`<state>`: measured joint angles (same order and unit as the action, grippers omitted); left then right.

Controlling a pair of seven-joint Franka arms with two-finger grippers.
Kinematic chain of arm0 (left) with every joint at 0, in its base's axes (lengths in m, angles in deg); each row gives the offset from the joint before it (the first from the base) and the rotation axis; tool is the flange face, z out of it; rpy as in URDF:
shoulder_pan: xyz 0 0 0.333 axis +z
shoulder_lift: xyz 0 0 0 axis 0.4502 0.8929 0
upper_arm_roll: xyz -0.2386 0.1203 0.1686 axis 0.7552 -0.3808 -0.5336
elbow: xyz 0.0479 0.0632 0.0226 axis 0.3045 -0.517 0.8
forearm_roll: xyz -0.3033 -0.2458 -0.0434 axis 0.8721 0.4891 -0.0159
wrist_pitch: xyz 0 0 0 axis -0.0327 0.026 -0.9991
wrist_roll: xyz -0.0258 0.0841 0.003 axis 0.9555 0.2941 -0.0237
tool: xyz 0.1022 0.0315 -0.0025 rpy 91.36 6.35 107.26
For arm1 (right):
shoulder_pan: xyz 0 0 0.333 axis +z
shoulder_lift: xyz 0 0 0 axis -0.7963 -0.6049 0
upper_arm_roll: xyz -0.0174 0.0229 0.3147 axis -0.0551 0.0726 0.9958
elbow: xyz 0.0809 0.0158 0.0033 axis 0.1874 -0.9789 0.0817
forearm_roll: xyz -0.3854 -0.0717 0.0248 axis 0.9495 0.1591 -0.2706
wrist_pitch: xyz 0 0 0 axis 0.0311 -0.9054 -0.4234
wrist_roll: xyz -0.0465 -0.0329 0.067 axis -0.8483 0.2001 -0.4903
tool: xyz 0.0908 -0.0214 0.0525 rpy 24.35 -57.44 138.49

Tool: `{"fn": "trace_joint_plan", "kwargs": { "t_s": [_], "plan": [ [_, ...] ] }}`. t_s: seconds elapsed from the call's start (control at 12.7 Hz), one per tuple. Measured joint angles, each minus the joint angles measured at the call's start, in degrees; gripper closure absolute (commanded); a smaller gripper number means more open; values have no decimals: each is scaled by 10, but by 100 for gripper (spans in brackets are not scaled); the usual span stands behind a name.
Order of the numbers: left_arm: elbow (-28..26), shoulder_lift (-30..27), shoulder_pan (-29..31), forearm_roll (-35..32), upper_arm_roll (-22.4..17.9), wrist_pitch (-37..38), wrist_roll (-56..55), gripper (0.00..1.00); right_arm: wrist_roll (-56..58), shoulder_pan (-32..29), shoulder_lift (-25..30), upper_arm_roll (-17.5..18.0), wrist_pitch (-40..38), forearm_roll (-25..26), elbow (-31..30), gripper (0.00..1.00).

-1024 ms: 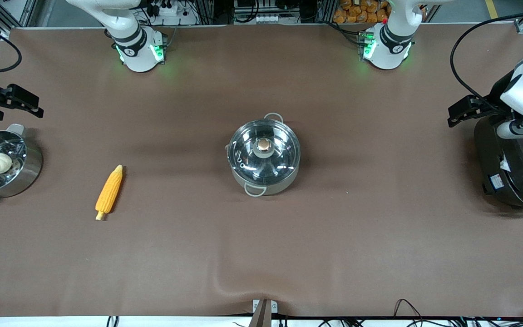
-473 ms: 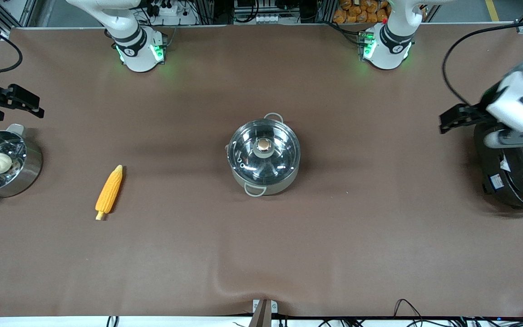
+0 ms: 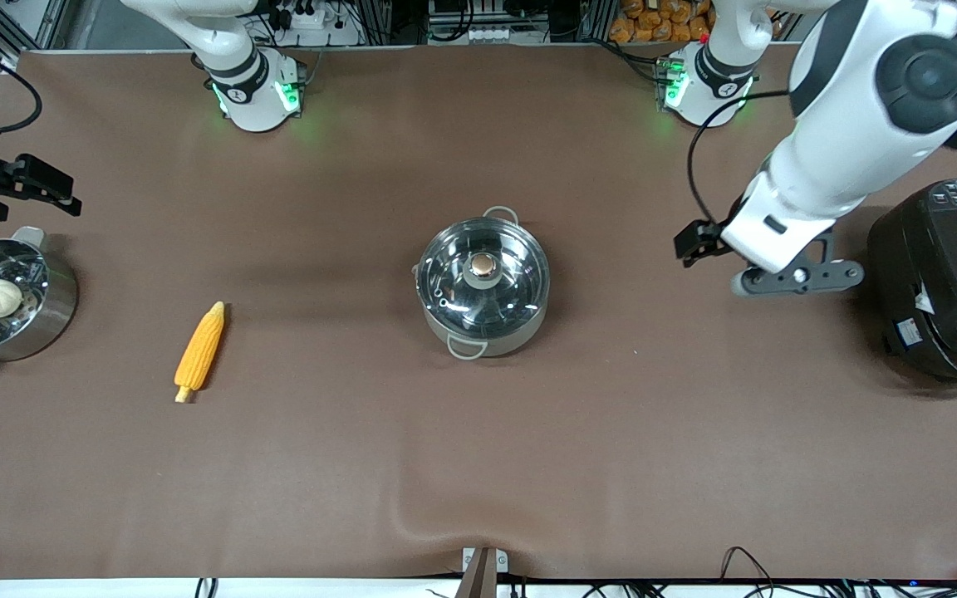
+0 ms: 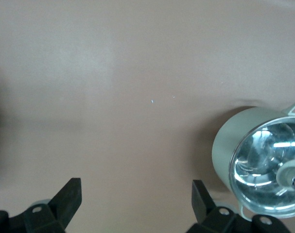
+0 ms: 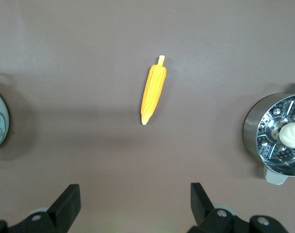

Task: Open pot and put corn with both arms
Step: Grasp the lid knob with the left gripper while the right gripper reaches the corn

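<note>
Brown table mat (image 3: 478,465): pale green pot (image 3: 483,286) lidded, corn cob (image 3: 199,350) lying flat toward my right arm's end.
My left gripper (image 4: 136,204) hangs spread over bare mat beside the pot; my right gripper (image 5: 135,206) spread above the steamer pot (image 3: 5,301).

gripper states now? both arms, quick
Left gripper: open, empty, over bare table beside the pot.
Right gripper: open, empty, waiting above the steamer pot.

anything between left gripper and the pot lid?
Nothing: bare brown table between the open left gripper and the pot, lid on; the front view shows it.
</note>
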<state>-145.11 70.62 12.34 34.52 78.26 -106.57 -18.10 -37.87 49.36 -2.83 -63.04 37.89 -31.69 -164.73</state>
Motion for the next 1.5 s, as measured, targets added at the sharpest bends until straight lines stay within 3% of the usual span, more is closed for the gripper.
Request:
{"fn": "trace_joint_plan", "kwargs": {
  "t_s": [0.79, 1.5],
  "plan": [
    [29, 68, -127, 0, 1, -52, -221, 0, 0, 2, -7, 4, 26, -1, -1, 0],
    [32, 150, -197, 0, 1, -128, -332, 0, 0, 32, -118, 10, 143, -2, -9, 0]
  ]
}}
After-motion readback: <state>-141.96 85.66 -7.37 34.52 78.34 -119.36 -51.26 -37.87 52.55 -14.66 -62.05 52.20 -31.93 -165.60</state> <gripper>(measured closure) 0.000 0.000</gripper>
